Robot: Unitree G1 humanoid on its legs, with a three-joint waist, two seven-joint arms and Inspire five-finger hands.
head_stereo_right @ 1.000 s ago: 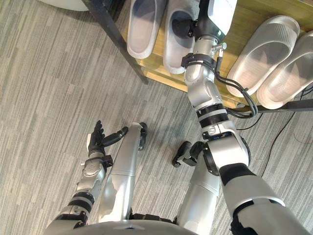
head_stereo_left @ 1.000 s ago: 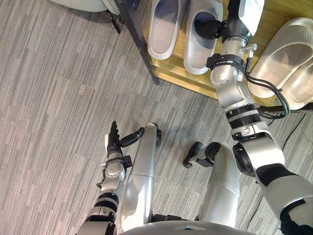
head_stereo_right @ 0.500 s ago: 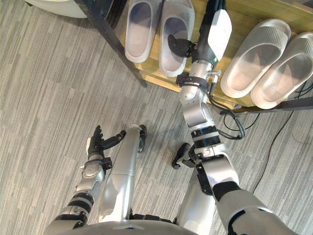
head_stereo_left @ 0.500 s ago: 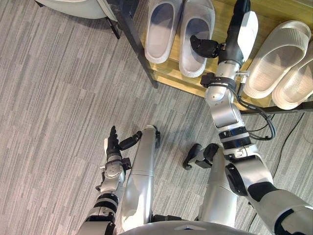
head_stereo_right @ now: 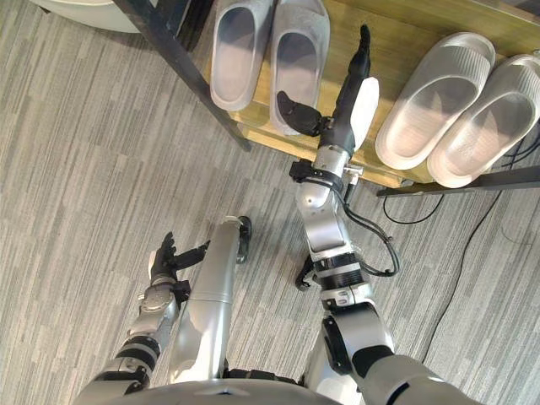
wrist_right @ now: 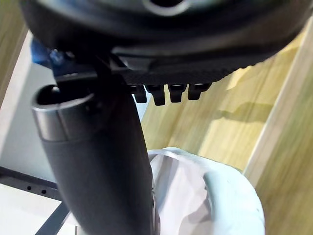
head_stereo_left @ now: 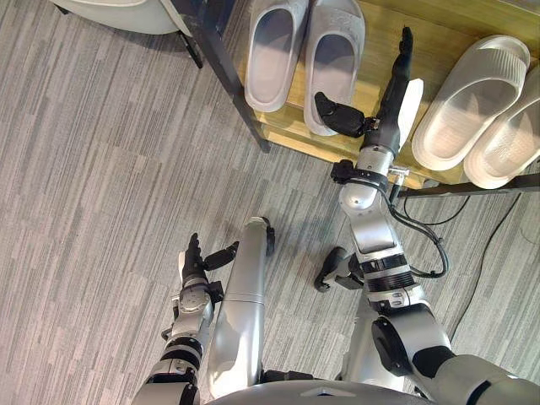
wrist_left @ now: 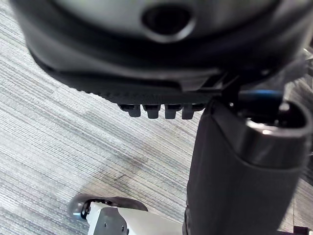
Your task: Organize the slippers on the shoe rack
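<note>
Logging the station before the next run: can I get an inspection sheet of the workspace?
Surface: wooden rack shelf, dark metal frame.
Job's things: grey slippers side by side on the shelf; pale slippers side by side further right.
Clutter: nothing seen.
Hands: right hand open, over the shelf between the pairs; left hand open, low over the floor.
Cables: black ones along the right arm and on the floor by the rack.
Surroundings: grey carpet floor; pale rounded object beside the rack.
</note>
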